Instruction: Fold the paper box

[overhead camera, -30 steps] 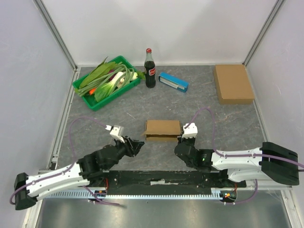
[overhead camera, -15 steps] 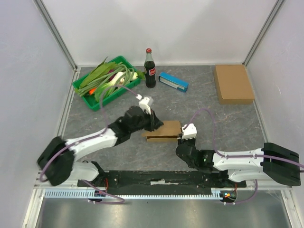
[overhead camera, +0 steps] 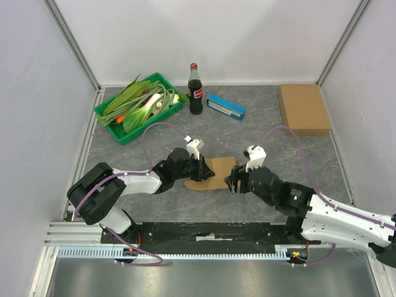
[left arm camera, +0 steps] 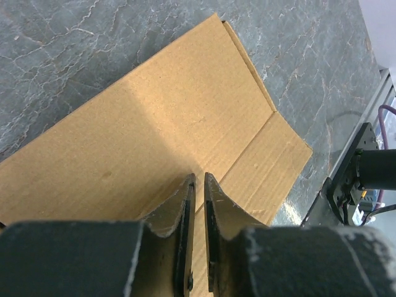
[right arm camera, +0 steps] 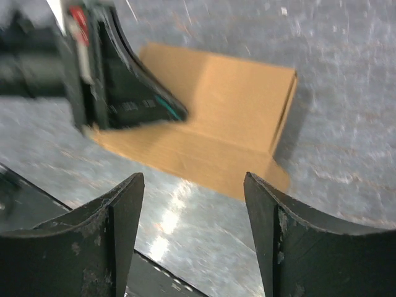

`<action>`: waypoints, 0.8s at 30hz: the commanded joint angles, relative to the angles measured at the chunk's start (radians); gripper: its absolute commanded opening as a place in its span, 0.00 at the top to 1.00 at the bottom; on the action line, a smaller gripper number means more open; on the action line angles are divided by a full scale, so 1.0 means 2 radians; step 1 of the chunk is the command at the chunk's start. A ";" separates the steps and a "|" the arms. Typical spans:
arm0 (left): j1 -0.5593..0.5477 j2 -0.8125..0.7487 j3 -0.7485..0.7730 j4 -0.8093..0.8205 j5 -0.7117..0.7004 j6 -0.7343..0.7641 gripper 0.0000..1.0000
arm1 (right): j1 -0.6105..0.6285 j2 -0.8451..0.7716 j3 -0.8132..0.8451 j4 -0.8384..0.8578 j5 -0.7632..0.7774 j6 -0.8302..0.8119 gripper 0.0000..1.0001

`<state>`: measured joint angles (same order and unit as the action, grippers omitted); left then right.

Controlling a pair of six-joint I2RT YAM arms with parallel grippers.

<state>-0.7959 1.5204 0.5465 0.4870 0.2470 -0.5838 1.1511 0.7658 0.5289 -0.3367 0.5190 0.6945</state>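
Left gripper, nearly pressed together, is sitting over the box. Right gripper is gaping beside it. Bottle and tray are standing well behind.

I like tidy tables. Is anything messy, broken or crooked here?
Nothing is spilled or broken. The cardboard box in the middle is already folded up, its lid down, with one flap sticking out in front. Long green leaves poke over the rim of the green tray. The bottle stands upright.
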 commanded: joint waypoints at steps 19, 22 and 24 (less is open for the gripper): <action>0.060 -0.190 0.031 -0.230 -0.031 0.052 0.43 | -0.298 0.238 0.006 0.170 -0.374 -0.131 0.57; 0.088 -0.232 0.007 -0.278 -0.054 0.054 0.37 | -0.299 0.227 0.018 0.143 -0.359 -0.138 0.47; 0.106 -0.235 -0.001 -0.292 -0.051 0.050 0.34 | -0.309 0.231 0.038 0.110 -0.357 -0.143 0.46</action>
<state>-0.6388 1.0828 0.5858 0.0448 0.1837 -0.5179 0.5529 1.2430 0.5404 -0.0158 -0.2115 0.4545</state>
